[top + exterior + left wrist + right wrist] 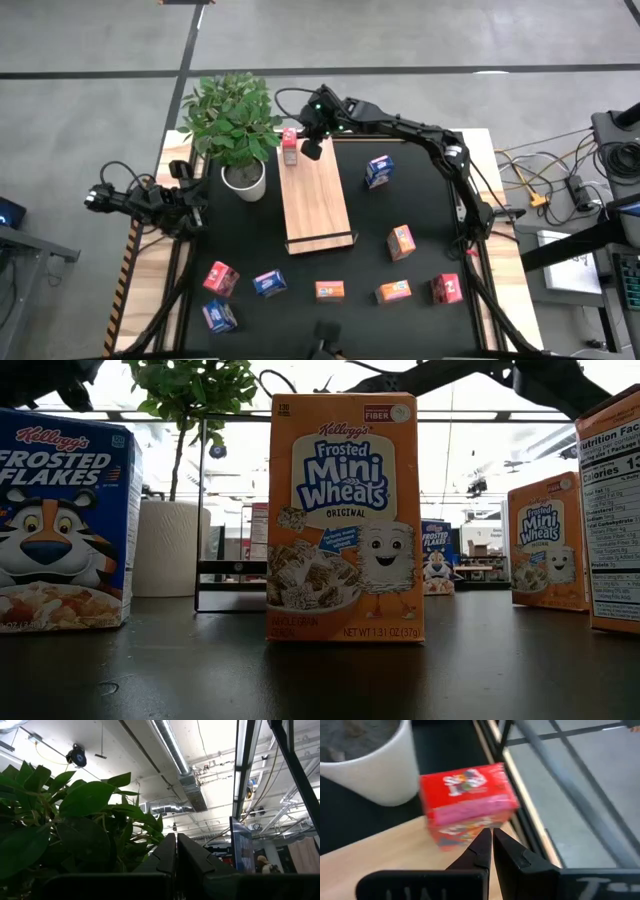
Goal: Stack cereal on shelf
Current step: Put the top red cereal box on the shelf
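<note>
Fingers pressed together, my right gripper [492, 840] hovers just beside the red cereal box [467, 802] on the shelf's [316, 195] far end; my left gripper [176, 851], also closed, waits by the potted plant [232, 120].

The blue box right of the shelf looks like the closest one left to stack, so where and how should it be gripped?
Judging from above: the blue cereal box stands alone on the black tabletop, with free space around it. Come straight down with the right gripper, currently shut, opened, pinching its two narrower sides near the top.
</note>
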